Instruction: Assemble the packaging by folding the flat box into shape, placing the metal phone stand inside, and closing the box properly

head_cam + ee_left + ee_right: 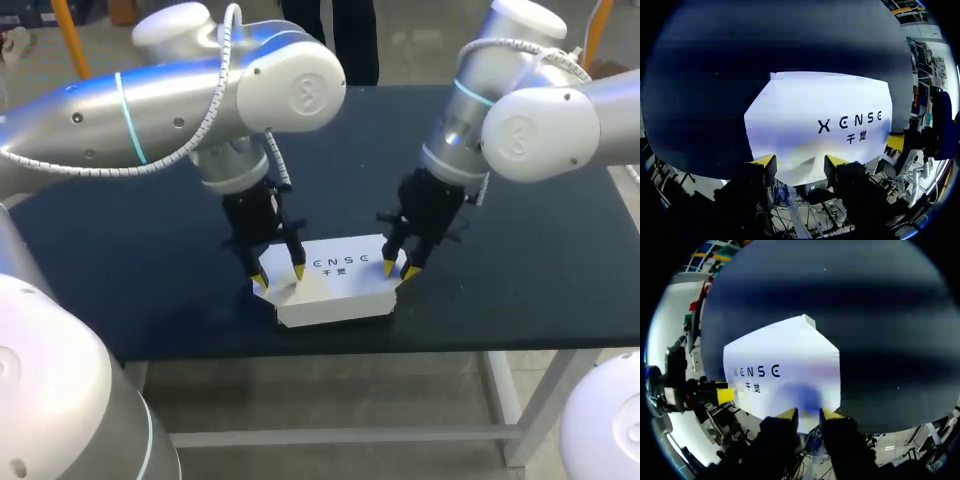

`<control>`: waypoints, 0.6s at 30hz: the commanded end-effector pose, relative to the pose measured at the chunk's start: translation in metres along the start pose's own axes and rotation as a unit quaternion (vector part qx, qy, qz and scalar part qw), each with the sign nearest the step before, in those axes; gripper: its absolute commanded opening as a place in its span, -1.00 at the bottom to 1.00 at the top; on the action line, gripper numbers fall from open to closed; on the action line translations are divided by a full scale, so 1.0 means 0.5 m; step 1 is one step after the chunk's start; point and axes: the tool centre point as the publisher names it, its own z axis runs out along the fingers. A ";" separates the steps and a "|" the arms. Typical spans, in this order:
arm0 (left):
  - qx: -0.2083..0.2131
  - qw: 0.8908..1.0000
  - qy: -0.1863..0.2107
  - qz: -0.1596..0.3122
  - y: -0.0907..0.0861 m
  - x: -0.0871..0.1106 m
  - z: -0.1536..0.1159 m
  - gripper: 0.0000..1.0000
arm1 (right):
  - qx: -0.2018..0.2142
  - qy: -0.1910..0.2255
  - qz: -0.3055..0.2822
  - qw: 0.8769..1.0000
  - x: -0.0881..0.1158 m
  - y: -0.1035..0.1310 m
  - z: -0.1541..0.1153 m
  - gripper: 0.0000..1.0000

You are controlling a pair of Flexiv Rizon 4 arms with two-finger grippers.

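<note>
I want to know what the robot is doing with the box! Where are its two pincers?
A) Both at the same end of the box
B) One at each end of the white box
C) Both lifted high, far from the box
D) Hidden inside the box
B: the head view shows the left pincer down at the white box's left end and the right pincer at its right end.

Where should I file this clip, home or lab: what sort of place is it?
Probably a robotics lab: the left gripper and right gripper of two industrial arms sit at a white box on a dark table.
</note>
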 end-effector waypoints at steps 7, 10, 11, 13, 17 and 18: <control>0.022 1.000 0.001 0.011 0.013 0.004 0.011 0.30 | -0.017 0.001 0.007 1.000 -0.007 -0.003 0.005 -0.34; 0.026 1.000 -0.003 0.012 0.013 0.008 0.013 0.33 | -0.025 0.003 0.011 1.000 -0.008 -0.003 0.005 -0.33; 0.026 1.000 -0.003 0.013 0.013 0.008 0.014 0.31 | -0.030 0.002 0.014 0.999 -0.009 -0.002 0.005 -0.33; 0.028 1.000 -0.003 0.015 0.013 0.010 0.015 0.35 | -0.031 0.004 0.014 0.999 -0.010 -0.001 0.006 -0.33; 0.033 0.999 -0.003 0.018 0.013 0.012 0.018 0.33 | -0.036 0.012 0.018 0.999 -0.013 0.002 0.012 -0.33; 0.034 0.999 -0.003 0.018 0.013 0.012 0.019 0.32 | -0.037 0.014 0.019 0.999 -0.014 0.003 0.014 -0.34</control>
